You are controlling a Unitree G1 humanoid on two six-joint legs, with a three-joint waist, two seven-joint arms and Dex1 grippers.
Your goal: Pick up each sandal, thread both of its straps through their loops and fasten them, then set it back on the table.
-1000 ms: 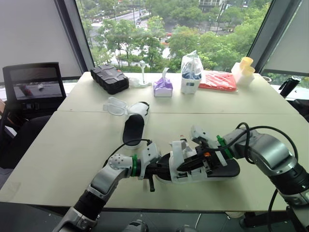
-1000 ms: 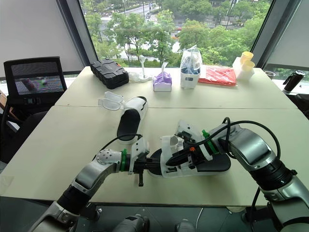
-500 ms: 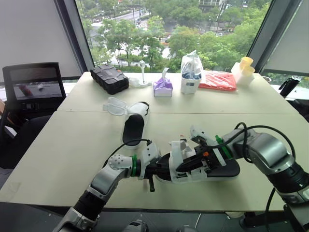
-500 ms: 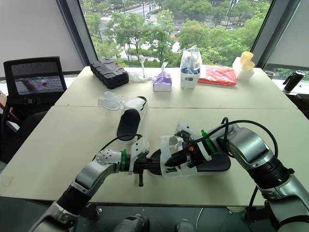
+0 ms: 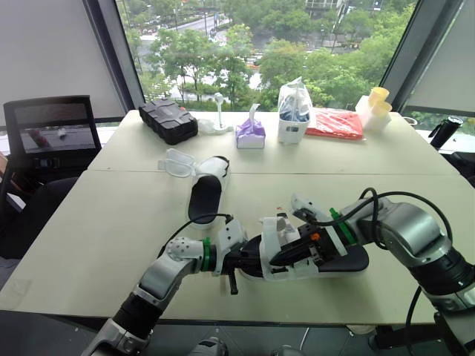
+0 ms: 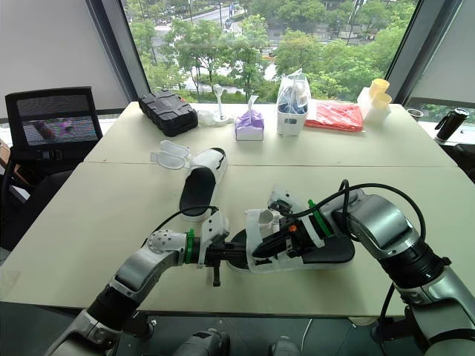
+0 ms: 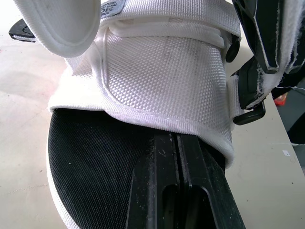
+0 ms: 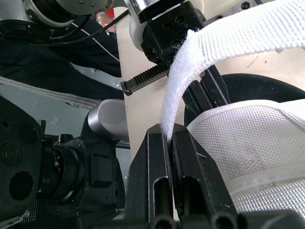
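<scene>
The near sandal (image 5: 326, 259), black-soled with white straps, lies at the table's front edge. My left gripper (image 5: 243, 261) is at its toe end. In the left wrist view its fingers (image 7: 162, 191) are shut together and lie on the black footbed (image 7: 90, 152), reaching under the front white strap (image 7: 162, 90). My right gripper (image 5: 283, 256) comes in over the sandal from the right and is shut on a white webbing strap (image 8: 214, 43), held just above the woven upper (image 8: 248, 148). A second sandal (image 5: 206, 194) lies farther back on the left.
Clear goggles (image 5: 178, 163) lie beside the far sandal. Along the back of the table (image 5: 111, 222) stand a black case (image 5: 168, 120), a purple tissue pack (image 5: 251, 134), a plastic bag (image 5: 295, 111), a red packet (image 5: 335, 124) and yellow cups (image 5: 378, 100). An office chair (image 5: 52, 137) stands left.
My right gripper has edged a little to the left with the strap in it. The left gripper and both sandals have stayed where they were.
</scene>
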